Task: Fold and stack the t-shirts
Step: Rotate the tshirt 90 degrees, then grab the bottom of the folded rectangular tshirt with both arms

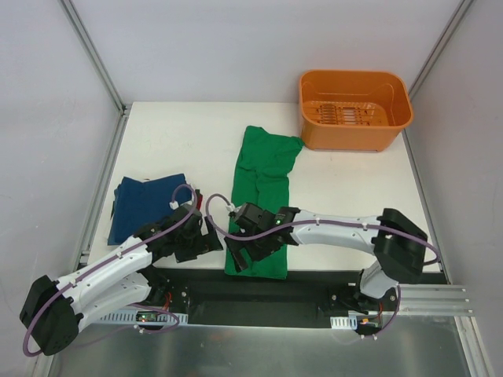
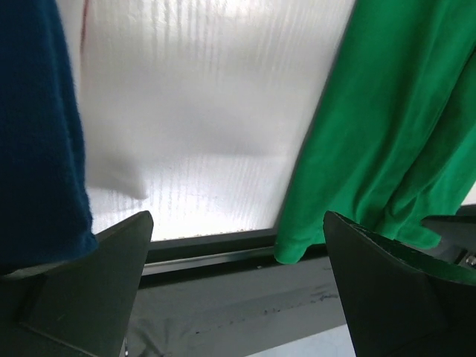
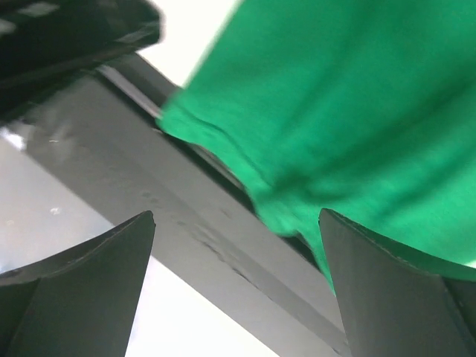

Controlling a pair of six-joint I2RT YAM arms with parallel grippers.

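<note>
Left gripper [image 2: 236, 223]: we list it first, jaws spread wide, nothing between them. It hovers low over bare table [image 1: 181, 141] at the near edge.
- Navy tee [image 2: 37, 126]: just to its left, lying as a folded, roughly square pile.
- Green tee [image 2: 372, 134]: just to its right, apart from the navy one.

Right gripper [image 3: 236, 216]: jaws likewise wide and empty. It hangs over the near left corner of the green tee. The hem lies just ahead of its fingers and overhangs the black strip [image 3: 193, 223] along the table edge.

Step in hand, as we judge it:
- The green tee lies as a long narrow strip running away from both grippers, so the lengthwise fold looks done.
- The crosswise fold is not yet made.
- We are at the approach to the near hem.

Next move calls for:
- a pinch on each near corner, low enough to catch every layer of cloth;
- an even lift, carried away from the bases;
- afterwards, a transfer onto the navy tee.

Other items:
- Basket [image 1: 354, 133]: orange, far beyond the right gripper, near the far end of the green tee. We cannot tell whether they touch.

In the way:
- The grippers sit close together and could crowd each other at the hem.
</note>
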